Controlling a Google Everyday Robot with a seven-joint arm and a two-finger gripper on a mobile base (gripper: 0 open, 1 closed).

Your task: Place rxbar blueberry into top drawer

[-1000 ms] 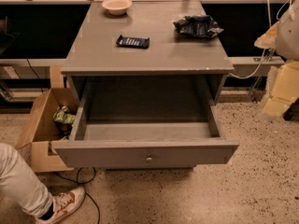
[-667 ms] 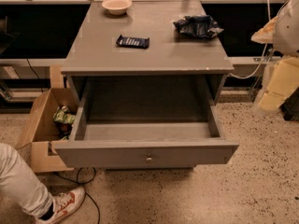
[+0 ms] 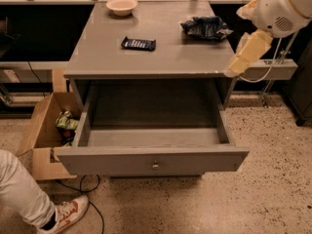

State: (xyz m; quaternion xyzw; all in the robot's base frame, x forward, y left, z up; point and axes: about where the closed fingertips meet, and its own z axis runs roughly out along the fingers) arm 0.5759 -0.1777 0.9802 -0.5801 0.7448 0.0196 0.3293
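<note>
The rxbar blueberry (image 3: 138,43), a small flat dark blue bar, lies on the grey tabletop (image 3: 161,57), left of centre. The top drawer (image 3: 146,161) is pulled fully open below the tabletop, and its inside looks empty. A small round knob (image 3: 155,166) sits on its front panel. My gripper (image 3: 239,65) hangs from the white arm (image 3: 285,6) at the table's right front corner. It is well to the right of the bar, apart from it, and above the drawer's right side.
A wrinkly dark blue bag (image 3: 206,27) lies at the back right of the tabletop and a pale bowl (image 3: 122,6) at the back. A brown cardboard box (image 3: 41,130) with packets stands left of the drawer. A person's leg (image 3: 22,194) and shoe (image 3: 68,212) are at the lower left.
My arm and gripper have moved left and inward, from beside the table to its right front corner. The bar, bag, bowl and drawer have not moved.
</note>
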